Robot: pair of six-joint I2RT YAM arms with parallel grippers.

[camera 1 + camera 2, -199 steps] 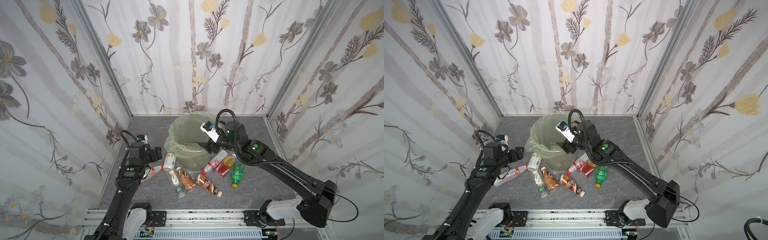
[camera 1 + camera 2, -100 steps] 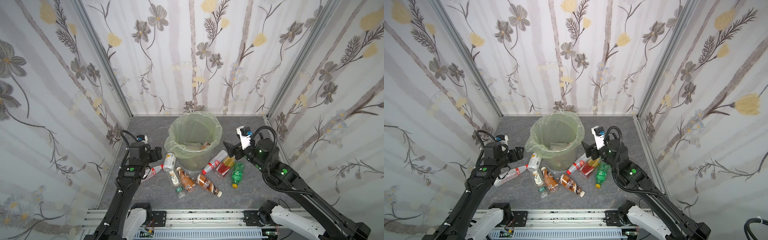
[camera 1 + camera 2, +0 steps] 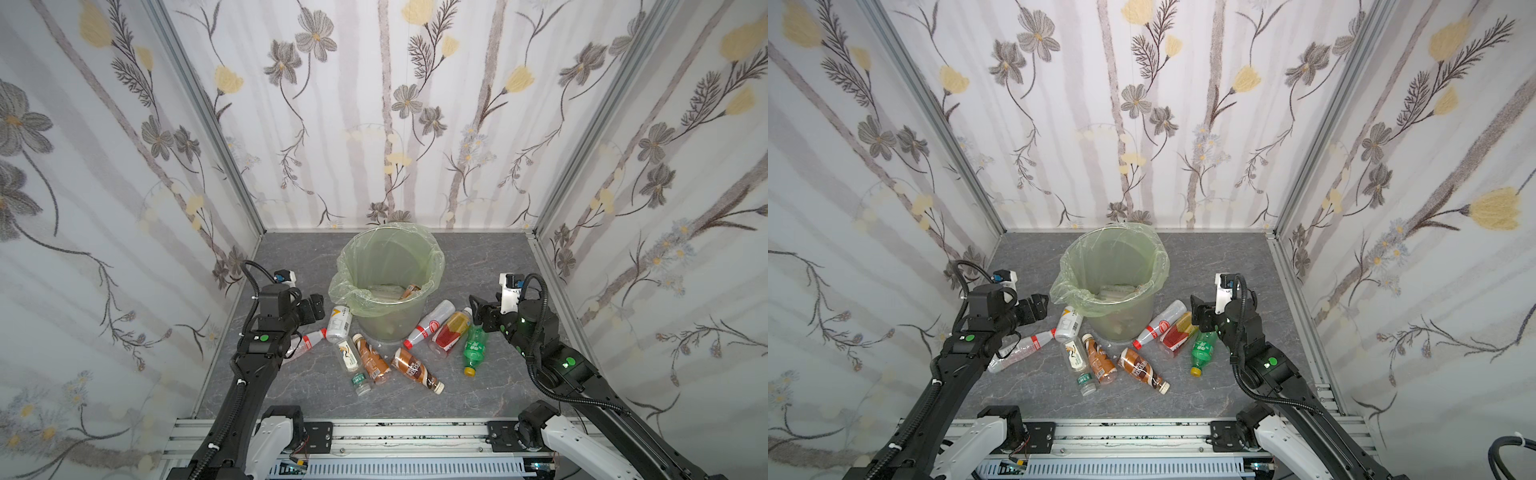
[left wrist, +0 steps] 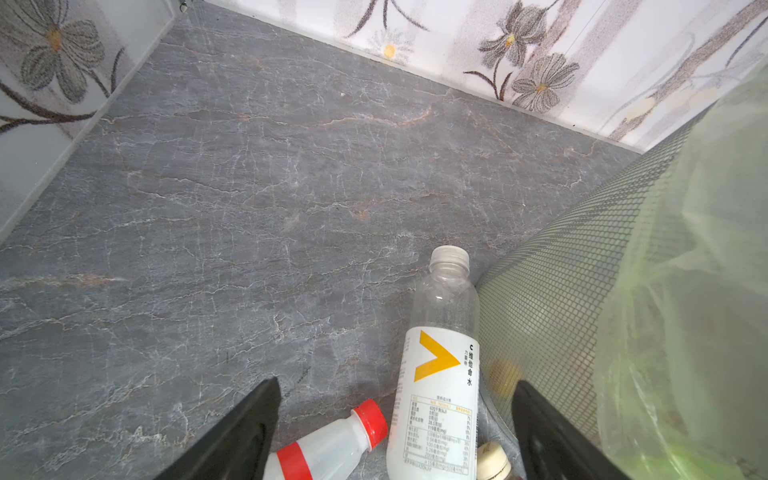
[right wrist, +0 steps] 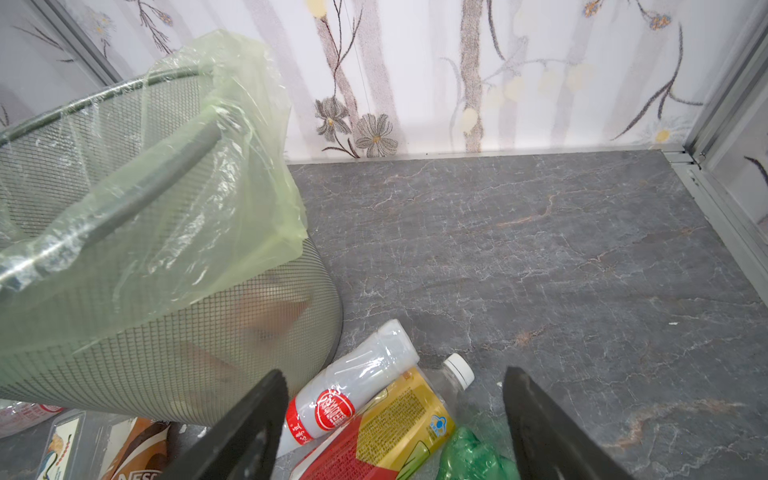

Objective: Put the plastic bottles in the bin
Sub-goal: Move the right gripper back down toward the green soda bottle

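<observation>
The left gripper (image 4: 397, 383) has its fingers (image 4: 232, 436) spread wide and grips nothing. Under the gap between them lies a chevron-label bottle (image 4: 436, 395), white with a yellow mark, its cap pointing away from the fingers. Beside it lies a red-capped clear bottle (image 4: 332, 444). Just past the finger nearer the chevron-label bottle stands the bin (image 4: 552, 299), a mesh basket lined with a light-green bag, and that bottle lies just beside its base.

The right gripper (image 5: 395, 373) is also wide apart and empty. Under its gap lie a white red-label bottle (image 5: 357, 386), an orange-red tea bottle (image 5: 399, 419) touching it, and a green soda bottle (image 5: 469, 457). The bin's mesh wall rises just beyond one finger (image 5: 245, 428), near the white red-label bottle.

In both top views the grippers hang above the floor on opposite sides of the bin, well apart. Further out from the fingers, in front of the bin, lie a brown coffee bottle (image 3: 372, 361), a second brown bottle (image 3: 415, 370) and a pale-label bottle (image 3: 347, 353). Inside the bin, a brown-label bottle (image 3: 409, 291) rests at the bottom.
</observation>
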